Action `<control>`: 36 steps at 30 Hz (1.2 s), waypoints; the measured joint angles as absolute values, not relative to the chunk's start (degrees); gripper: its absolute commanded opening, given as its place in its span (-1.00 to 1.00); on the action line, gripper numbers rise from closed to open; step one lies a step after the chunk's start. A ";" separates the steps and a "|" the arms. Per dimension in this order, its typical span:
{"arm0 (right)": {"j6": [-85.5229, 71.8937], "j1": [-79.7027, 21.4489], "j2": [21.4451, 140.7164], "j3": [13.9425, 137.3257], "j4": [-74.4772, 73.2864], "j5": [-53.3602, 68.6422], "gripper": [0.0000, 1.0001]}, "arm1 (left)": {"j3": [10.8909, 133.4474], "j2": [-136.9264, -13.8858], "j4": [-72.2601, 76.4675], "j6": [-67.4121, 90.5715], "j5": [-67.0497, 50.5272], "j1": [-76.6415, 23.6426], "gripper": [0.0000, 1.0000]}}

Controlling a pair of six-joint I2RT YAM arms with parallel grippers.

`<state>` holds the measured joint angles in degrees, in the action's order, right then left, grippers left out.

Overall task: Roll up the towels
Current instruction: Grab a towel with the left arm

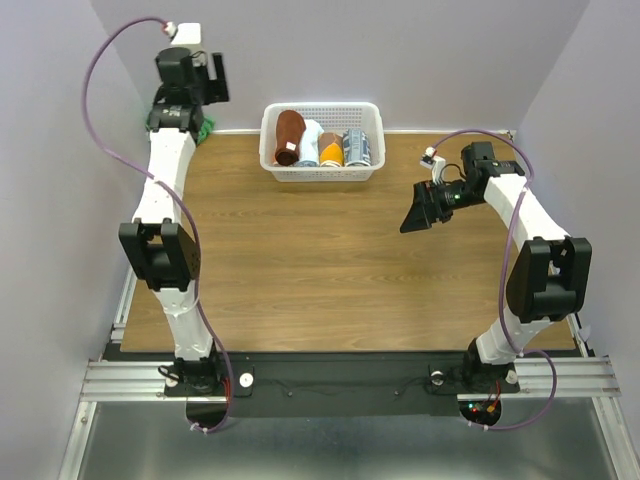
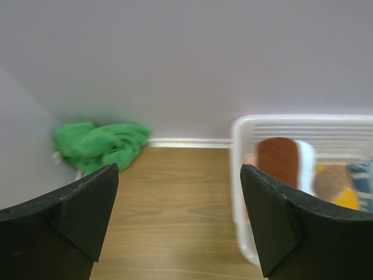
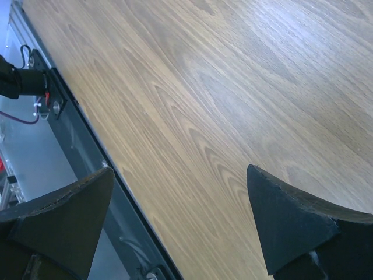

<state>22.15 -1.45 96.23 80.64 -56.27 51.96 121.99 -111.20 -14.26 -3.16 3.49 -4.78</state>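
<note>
A crumpled green towel (image 2: 100, 146) lies in the far left corner of the table against the wall; in the top view only a bit of it (image 1: 205, 129) shows behind the left arm. My left gripper (image 2: 178, 192) is open and empty, raised over the far left of the table (image 1: 218, 78), with the towel ahead to its left. A white basket (image 1: 322, 172) at the far middle holds several rolled towels, brown (image 1: 289, 136), white, orange and blue. My right gripper (image 1: 418, 210) is open and empty, above the right side of the table.
The wooden table (image 1: 330, 260) is bounded by grey walls at the back and sides. The basket's near corner (image 2: 247, 192) is well below my left gripper's right finger. A metal rail and cables (image 3: 52, 105) run along the near table edge.
</note>
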 measured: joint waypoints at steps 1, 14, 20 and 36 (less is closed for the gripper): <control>21.98 -1.45 96.23 80.64 -56.25 51.81 1.00 | 121.97 -112.14 -14.26 -2.90 3.27 -3.03 0.91; 20.56 -1.45 101.14 80.62 -55.27 50.72 1.00 | 123.63 -134.69 -9.41 6.20 2.04 9.98 0.80; 19.68 -1.45 104.49 80.64 -55.00 49.34 1.00 | 126.23 -141.73 -1.58 9.02 -1.34 11.55 0.75; 16.64 -1.45 110.56 83.22 -54.43 46.81 1.00 | 135.61 -157.38 9.89 24.91 -9.52 14.37 0.38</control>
<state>16.64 -1.45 110.56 83.22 -54.43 46.81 135.61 -157.38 9.89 24.91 -9.52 14.37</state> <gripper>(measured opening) 0.999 0.729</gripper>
